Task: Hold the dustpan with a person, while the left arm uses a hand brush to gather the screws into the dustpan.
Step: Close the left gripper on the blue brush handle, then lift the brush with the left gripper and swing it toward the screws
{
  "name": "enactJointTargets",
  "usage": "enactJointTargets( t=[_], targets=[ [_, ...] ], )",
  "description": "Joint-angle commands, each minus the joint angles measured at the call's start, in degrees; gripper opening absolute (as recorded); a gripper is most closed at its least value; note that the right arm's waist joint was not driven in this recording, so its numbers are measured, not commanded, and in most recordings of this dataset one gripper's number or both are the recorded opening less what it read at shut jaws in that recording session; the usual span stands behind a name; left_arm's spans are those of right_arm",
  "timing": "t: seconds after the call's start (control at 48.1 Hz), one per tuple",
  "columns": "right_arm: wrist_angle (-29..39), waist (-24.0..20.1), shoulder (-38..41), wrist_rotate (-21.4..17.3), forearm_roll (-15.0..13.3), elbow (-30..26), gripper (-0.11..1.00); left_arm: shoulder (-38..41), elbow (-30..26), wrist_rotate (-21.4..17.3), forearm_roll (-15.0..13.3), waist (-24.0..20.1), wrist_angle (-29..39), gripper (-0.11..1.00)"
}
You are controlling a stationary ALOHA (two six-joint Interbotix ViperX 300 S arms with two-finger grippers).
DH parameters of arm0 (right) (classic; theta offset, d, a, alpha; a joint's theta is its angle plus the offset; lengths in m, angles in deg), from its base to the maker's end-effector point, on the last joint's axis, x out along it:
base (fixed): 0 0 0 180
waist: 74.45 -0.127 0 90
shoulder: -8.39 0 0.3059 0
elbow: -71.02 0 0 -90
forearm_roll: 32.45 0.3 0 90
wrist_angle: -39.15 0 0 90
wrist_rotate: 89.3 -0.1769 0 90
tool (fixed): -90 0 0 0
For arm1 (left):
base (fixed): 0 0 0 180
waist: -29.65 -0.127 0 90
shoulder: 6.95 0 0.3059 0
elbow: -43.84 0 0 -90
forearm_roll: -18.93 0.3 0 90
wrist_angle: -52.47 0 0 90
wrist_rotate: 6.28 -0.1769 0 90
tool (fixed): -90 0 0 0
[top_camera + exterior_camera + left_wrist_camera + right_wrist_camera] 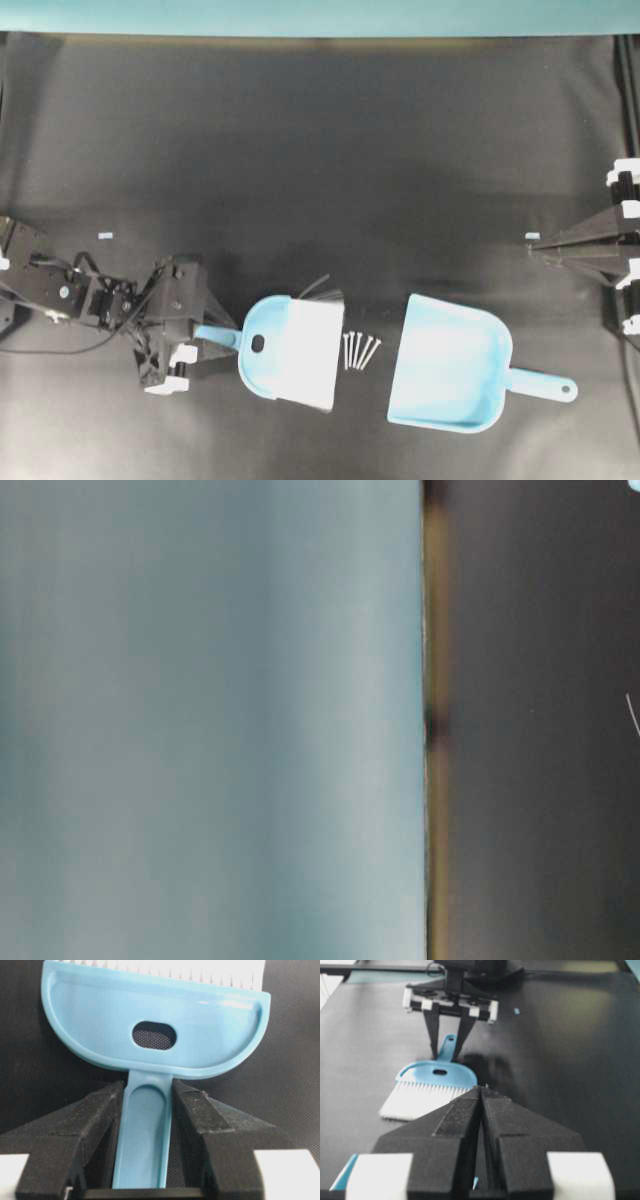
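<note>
The light blue hand brush [285, 350] lies flat on the black table, white bristles toward the screws [360, 350]. My left gripper [228, 338] is shut on the brush's slim handle. In the left wrist view both fingers [107, 1105] press the handle's sides, just behind the brush head [90, 1015]. Several thin silver screws lie side by side between the bristles and the dustpan [450, 365]. The dustpan's wide mouth faces them and its handle points right. My right gripper [533, 247] hovers shut and empty at the far right, apart from the dustpan. The person is out of view.
A teal strip [320, 15] runs along the table's far edge. Two small blue scraps [106, 235] [532, 236] lie on the mat. The right wrist view looks past its shut gripper [481, 1087] to the brush [420, 1071] and left gripper [447, 1052]. The table-level view is a blur.
</note>
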Motion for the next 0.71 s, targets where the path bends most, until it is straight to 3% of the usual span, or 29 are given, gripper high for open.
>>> enactJointTargets(
  t=[0.0, 0.416, 0.686],
  targets=[
    [0.18, 0.00, -0.44, 0.26, 0.00, 0.35, 0.00, -0.44, 0.09, -0.18, 0.26, 0.97, 1.58, 0.31],
    [15.21, 0.00, -7.38, 0.53, 0.09, 5.10, 0.00, -10.02, -5.45, -0.44, 0.26, 0.88, 19.16, 0.31],
    [13.54, 0.00, -9.93, 0.62, 0.00, 6.50, 0.00, -13.36, -10.55, -5.45, 0.18, -0.09, 28.83, 0.31]
  ],
)
